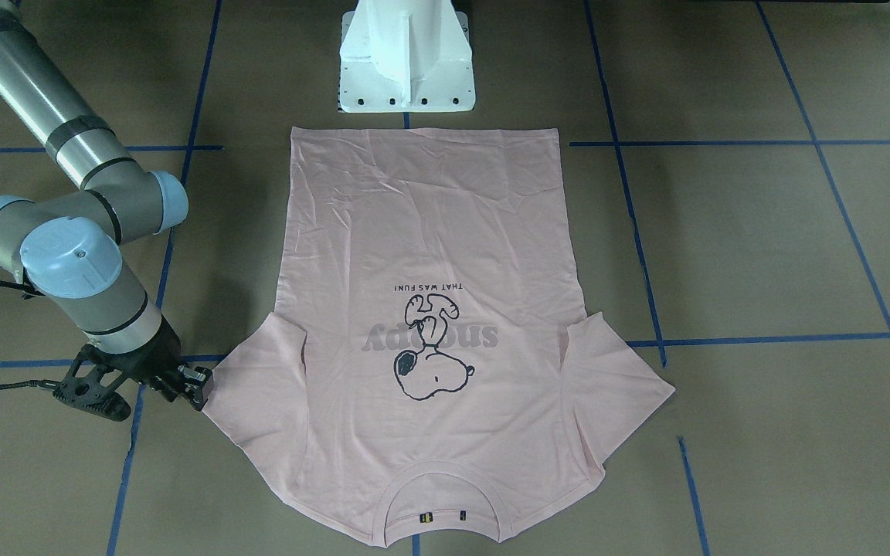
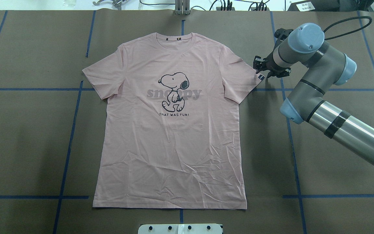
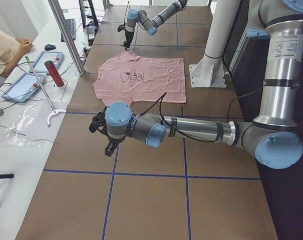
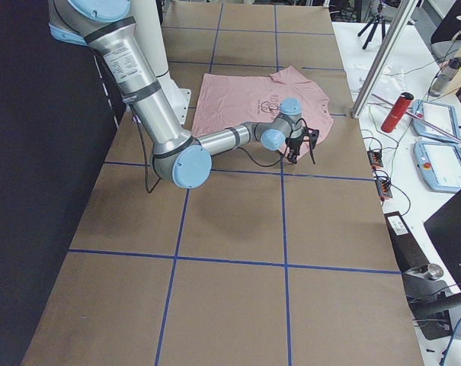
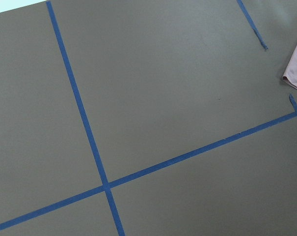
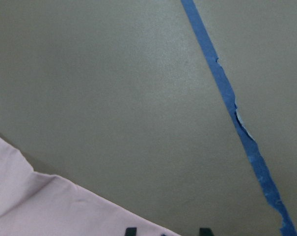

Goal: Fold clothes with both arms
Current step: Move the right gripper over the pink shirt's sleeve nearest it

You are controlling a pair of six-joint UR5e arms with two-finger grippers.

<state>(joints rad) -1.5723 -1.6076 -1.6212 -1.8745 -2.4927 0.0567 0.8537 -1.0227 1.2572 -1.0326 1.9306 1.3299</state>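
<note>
The pale pink T-shirt (image 2: 170, 139) lies flat and print up on the brown table, collar (image 2: 174, 38) away from the robot base. It also shows in the front view (image 1: 429, 232). My right gripper (image 2: 261, 73) is low at the hem of the sleeve with the small black tag (image 2: 261, 77), also seen in the front view (image 1: 199, 392). The right wrist view shows its two fingertips (image 6: 131, 231) apart, at the sleeve edge (image 6: 40, 206). My left gripper (image 3: 110, 149) hangs over bare table beyond the other sleeve; I cannot tell if it is open or shut.
The white pedestal base (image 1: 406, 62) stands just behind the shirt's bottom hem. Blue tape lines (image 2: 73, 130) grid the table. A side bench holds a red bottle (image 3: 53, 73) and tablets, with an operator (image 3: 3, 47) beside it.
</note>
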